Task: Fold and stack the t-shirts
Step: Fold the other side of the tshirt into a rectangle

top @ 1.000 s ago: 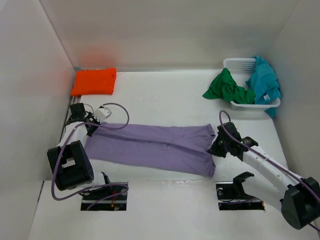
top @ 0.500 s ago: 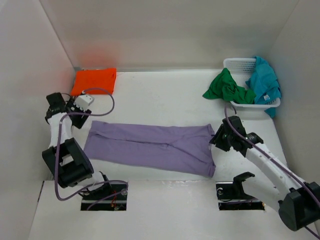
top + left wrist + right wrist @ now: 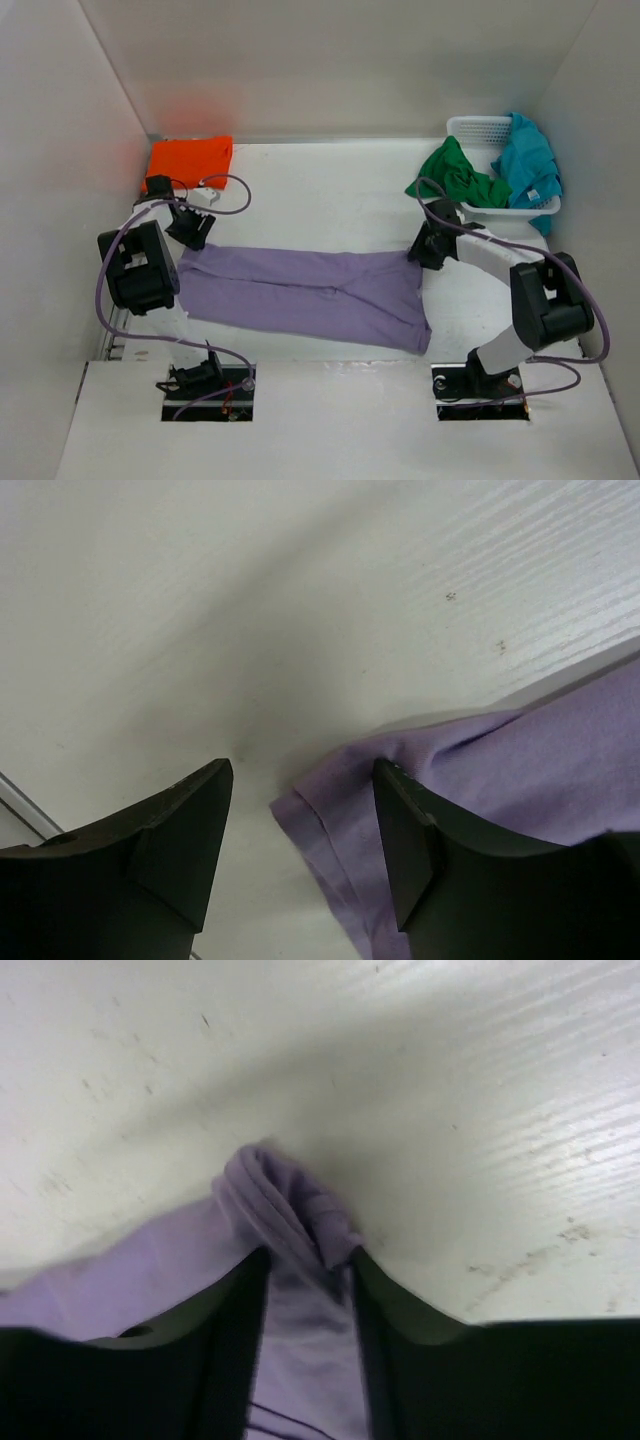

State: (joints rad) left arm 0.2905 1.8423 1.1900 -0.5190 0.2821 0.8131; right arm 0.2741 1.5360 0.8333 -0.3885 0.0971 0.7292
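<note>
The lavender t-shirt (image 3: 300, 292) lies folded into a long band across the table. My left gripper (image 3: 190, 232) hovers at its far left corner. In the left wrist view that gripper (image 3: 302, 770) is open, with the cloth's corner (image 3: 330, 800) lying flat between the fingers. My right gripper (image 3: 428, 248) sits at the far right corner. There it (image 3: 305, 1255) is open, the jaws astride a bunched ridge of lavender cloth (image 3: 280, 1200). The orange t-shirt (image 3: 190, 162) lies folded at the back left. The green (image 3: 455, 175) and teal (image 3: 530, 165) t-shirts hang over the basket.
The white mesh basket (image 3: 475, 128) stands at the back right against the wall. White walls close in the table on the left, back and right. Bare table lies between the orange t-shirt and the basket.
Both grippers have opened. The left one swung out toward the left wall and came back to the shirt's far left corner. The right one moved up to the far right corner.
</note>
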